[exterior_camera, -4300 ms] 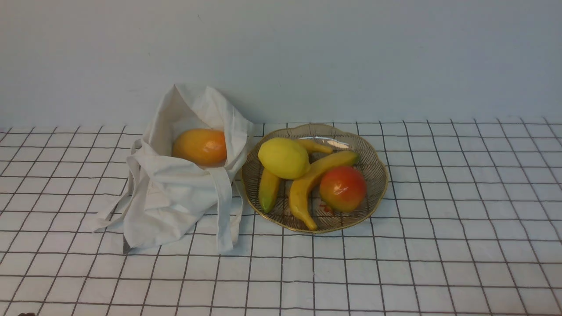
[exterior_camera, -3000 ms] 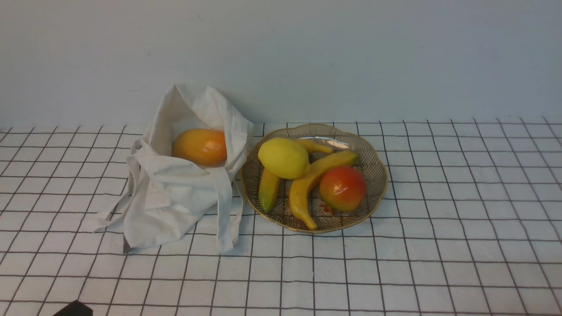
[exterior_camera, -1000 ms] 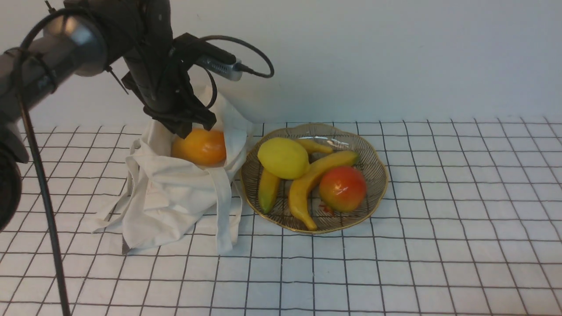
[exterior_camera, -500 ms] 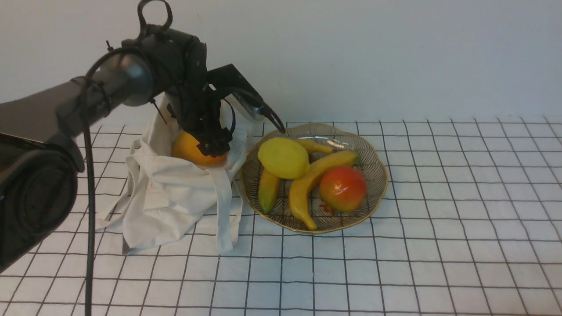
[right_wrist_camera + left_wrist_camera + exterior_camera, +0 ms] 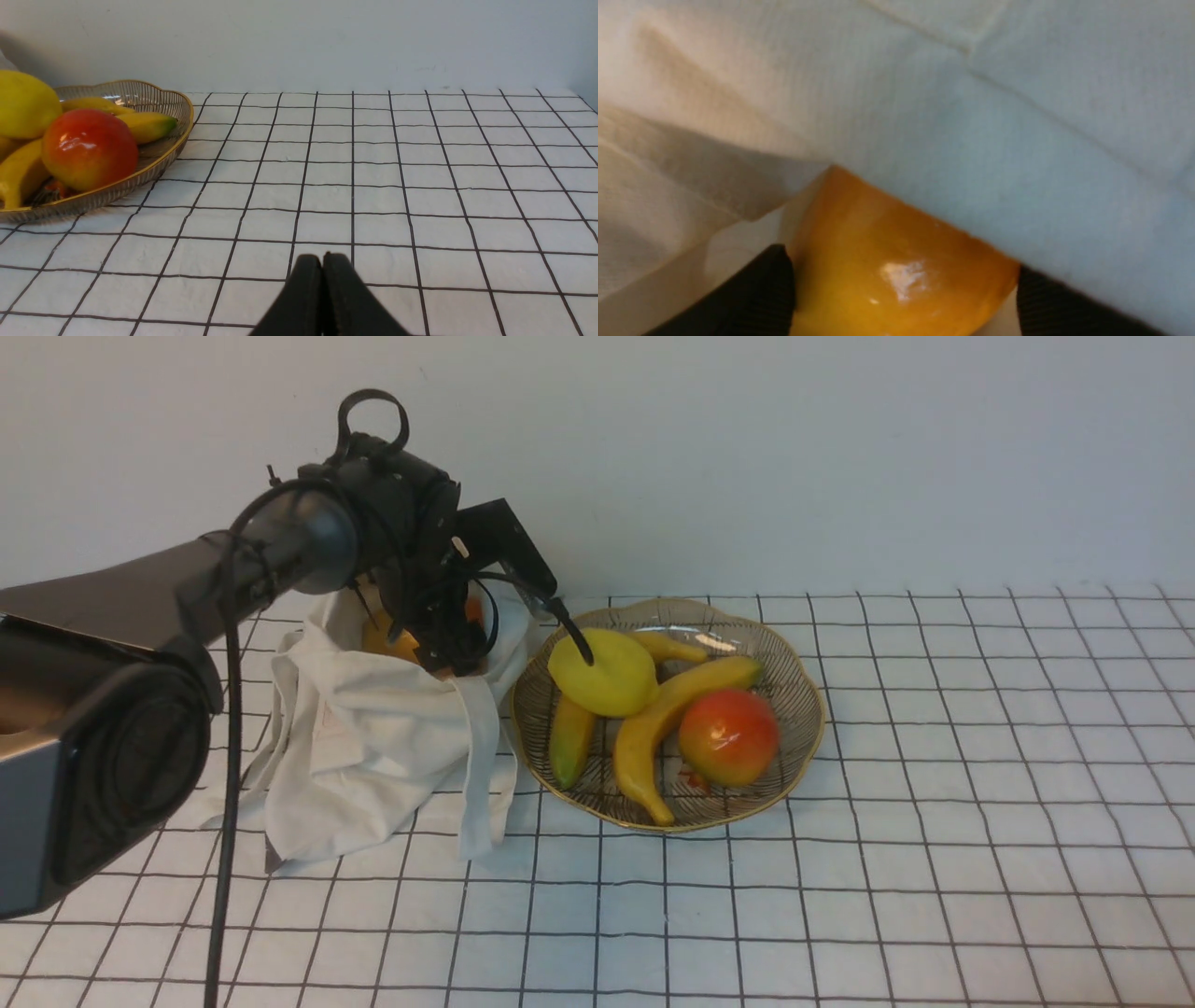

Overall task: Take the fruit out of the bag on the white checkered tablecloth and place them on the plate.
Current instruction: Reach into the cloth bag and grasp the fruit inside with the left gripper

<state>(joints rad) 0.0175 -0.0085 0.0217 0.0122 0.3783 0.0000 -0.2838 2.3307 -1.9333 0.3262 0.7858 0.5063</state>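
Note:
The orange-yellow mango (image 5: 896, 266) lies inside the off-white cloth bag (image 5: 364, 747) on the white checkered tablecloth (image 5: 934, 849). In the front view only slivers of the mango (image 5: 383, 639) show behind my left arm. My left gripper (image 5: 439, 649) reaches down into the bag's mouth. It stands open, with one black fingertip (image 5: 777, 275) at each side of the mango and bag cloth (image 5: 994, 140) draped over the far side. The plate (image 5: 803, 747) sits just right of the bag. My right gripper (image 5: 322, 255) is shut and empty, low over the cloth to the right of the plate (image 5: 140, 179).
The plate holds a yellow lemon (image 5: 602, 672), bananas (image 5: 653, 728) and a red-green round fruit (image 5: 728, 737). A black cable from my left wrist hangs in front of the lemon. The bag's handles trail toward the front. A plain wall stands behind.
My left arm came in from the left, swung over the bag and lowered into its mouth. Its jaws opened and now flank the mango. The bag's rim has shifted slightly.

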